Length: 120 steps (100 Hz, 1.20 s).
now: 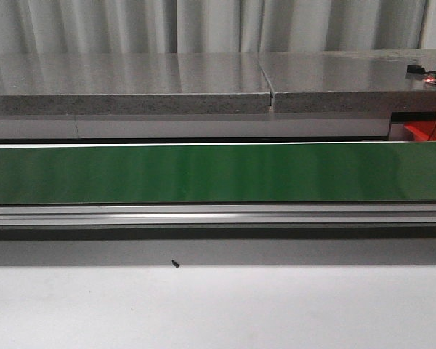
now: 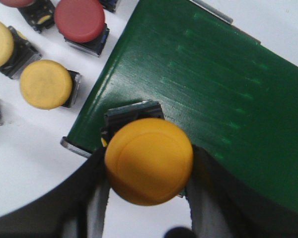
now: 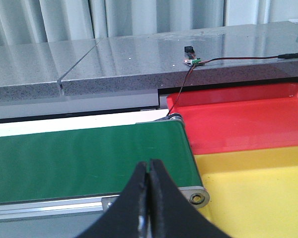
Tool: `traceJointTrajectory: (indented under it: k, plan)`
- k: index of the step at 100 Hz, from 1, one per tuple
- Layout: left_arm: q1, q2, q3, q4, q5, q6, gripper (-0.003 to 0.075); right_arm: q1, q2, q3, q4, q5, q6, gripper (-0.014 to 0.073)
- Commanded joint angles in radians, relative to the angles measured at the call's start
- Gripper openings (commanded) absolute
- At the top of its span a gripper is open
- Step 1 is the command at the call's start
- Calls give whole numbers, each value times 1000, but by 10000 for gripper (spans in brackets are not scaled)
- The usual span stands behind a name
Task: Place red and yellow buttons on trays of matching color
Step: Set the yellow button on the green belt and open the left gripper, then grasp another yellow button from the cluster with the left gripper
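Yellow button (image 2: 148,161) pinched in left gripper (image 2: 146,198) above belt (image 2: 208,99) end; right gripper (image 3: 149,198) fingers pressed together, empty. Probably light, rigid, smooth-capped; best gripped by its square base.

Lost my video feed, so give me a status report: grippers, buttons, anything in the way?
Left gripper shut on round yellow push button, over green conveyor belt end. Right gripper shut, empty, near red tray and yellow tray. Both trays bare, nothing blocking.
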Motion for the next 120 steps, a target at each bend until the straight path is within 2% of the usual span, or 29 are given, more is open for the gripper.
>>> traceJointTrajectory:
  k: [1,19,29,43,55,65,96,120]
  plan:
    - [-22,-10,-40,4,-31,1,178,-5,-21,-14,-12,-78,-1,-67]
    - [-30,9,-42,11,-42,1,188,-5,-21,-14,-12,-78,-1,-67]
    - [-30,9,-42,11,-34,6,237,-5,-21,-14,-12,-78,-1,-67]
    - [-30,9,-42,11,-28,12,348,-5,-21,-14,-12,-78,-1,-67]
    - [-30,9,-42,11,-25,25,500,-5,-21,-14,-12,-78,-1,-67]
    - [-30,9,-42,4,-25,25,575,-5,-21,-14,-12,-78,-1,-67]
    - [-30,-39,-46,-12,-23,27,580,-5,-21,-14,-12,-78,-1,-67]
    - [-30,-189,-46,-2,-42,27,575,-5,-21,-14,-12,-78,-1,-67]
